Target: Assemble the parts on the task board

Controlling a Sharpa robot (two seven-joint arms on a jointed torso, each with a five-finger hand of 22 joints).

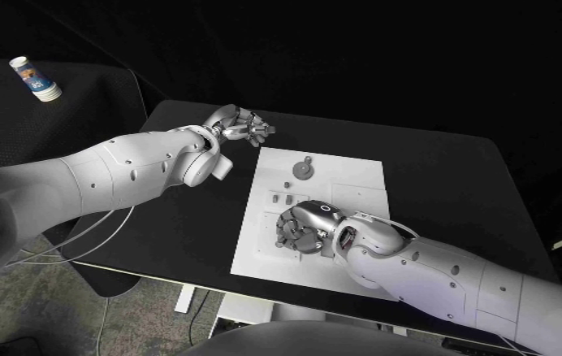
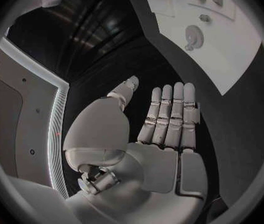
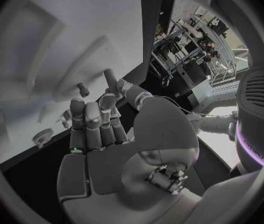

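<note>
Right hand [image 1: 302,227] low over the near part of the white task board [image 1: 352,173], fingers [image 3: 85,119] curled; holding a part or not, cannot tell. Left hand [image 1: 240,126] off the board over the desk [image 1: 445,169], fingers [image 2: 169,112] straight, together, holding nothing. Probably picking up a small part [image 1: 286,184]; next, lift and fit it near the round piece [image 1: 304,169].

My right hand [image 1: 307,227] crowds the task board's [image 1: 352,179] near half; I see the round piece and small parts beyond it.
</note>
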